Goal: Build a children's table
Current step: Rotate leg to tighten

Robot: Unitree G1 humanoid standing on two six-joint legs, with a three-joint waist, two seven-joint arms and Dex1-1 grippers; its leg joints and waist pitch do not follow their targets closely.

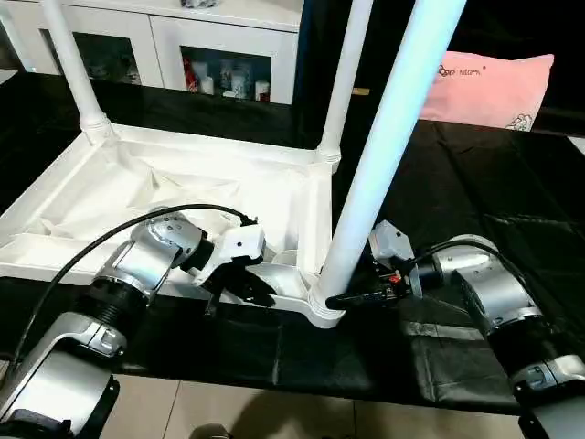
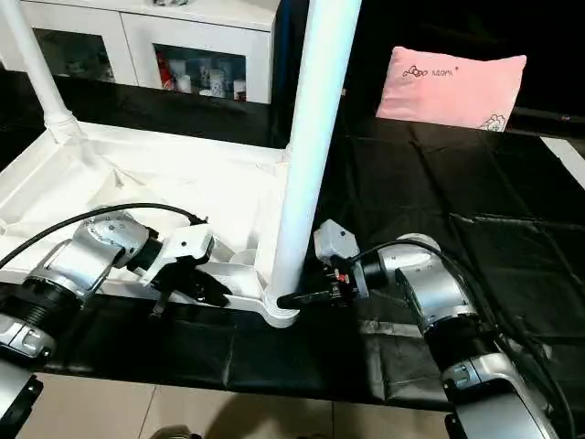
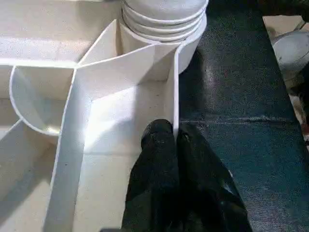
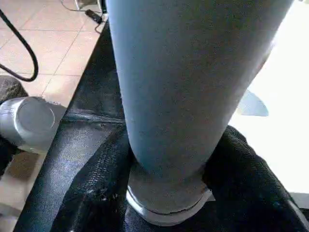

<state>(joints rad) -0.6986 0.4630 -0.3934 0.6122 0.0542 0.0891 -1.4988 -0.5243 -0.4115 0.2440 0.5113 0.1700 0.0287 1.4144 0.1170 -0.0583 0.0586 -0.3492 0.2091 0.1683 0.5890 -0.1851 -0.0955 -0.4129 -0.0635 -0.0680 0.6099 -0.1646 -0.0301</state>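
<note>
The white tabletop [image 1: 110, 183] lies upside down on the black mat, ribbed underside up. Three white legs stand upright in its corner sockets: two at the far corners [image 1: 73, 64] [image 1: 345, 82] and one at the near right corner [image 1: 384, 155]. My right gripper [image 1: 343, 297] is shut around the base of that near leg [image 4: 183, 87], just above the socket [image 1: 322, 309], with a black finger [image 4: 101, 179] hugging each side. My left gripper [image 1: 256, 288] is shut on the thin near rim wall [image 3: 175, 96] of the tabletop, close to the same socket.
A pink pillow [image 1: 489, 87] lies at the far right of the black mat [image 1: 475, 192]. A white glass-door cabinet [image 1: 183, 46] stands behind the tabletop. The mat's front edge drops to a tiled floor [image 1: 228, 412]. A black cable [image 1: 82, 242] loops over my left forearm.
</note>
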